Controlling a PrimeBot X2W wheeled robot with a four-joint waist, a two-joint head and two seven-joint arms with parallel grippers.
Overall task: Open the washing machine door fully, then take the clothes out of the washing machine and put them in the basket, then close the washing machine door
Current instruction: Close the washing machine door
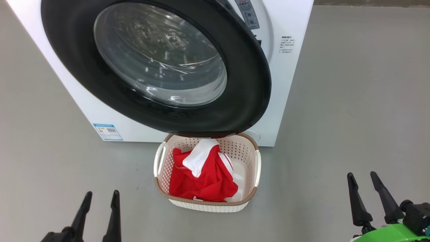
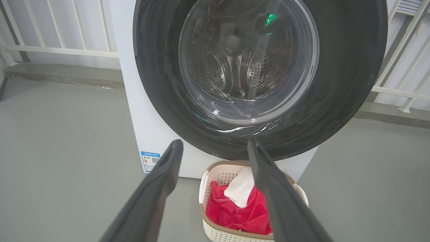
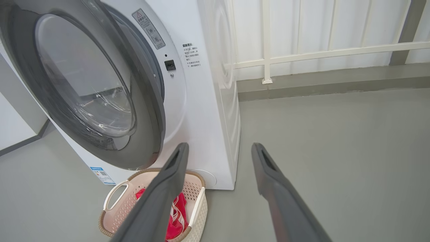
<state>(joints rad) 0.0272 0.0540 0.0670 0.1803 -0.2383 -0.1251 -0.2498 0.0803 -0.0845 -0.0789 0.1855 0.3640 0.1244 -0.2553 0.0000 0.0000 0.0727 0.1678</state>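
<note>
Nearest the camera, the left gripper (image 1: 102,193) and the right gripper (image 1: 361,174) are held well above the grey floor (image 1: 352,101), one at each near corner. Both are released, fingers spread, grasping nothing.

Between them and a little farther off sits the basket (image 1: 161,188) on the floor, just in front of the washing machine (image 1: 289,84). The clothes (image 1: 201,181) lie inside it, a red heap with white trim on top. Through the glass in the left wrist view the steel drum shows no red fabric.

The washing machine door (image 1: 242,84) is not shut. In the right wrist view it stands swung out from the white front, hinged on the left, with its right edge free and a gap behind it where the latch hole shows. Its lower rim hangs over the far side of the basket; whether the two touch, I cannot tell.

So the unloading looks done, and the step in hand is the last one: closing the door. That calls for one gripper, probably the right since it is nearer the free edge, to rise to the black ring on its right side and press it back toward the machine until the latch catches. The push should be flat against the ring, not the glass, and should keep clear of the basket.
</note>
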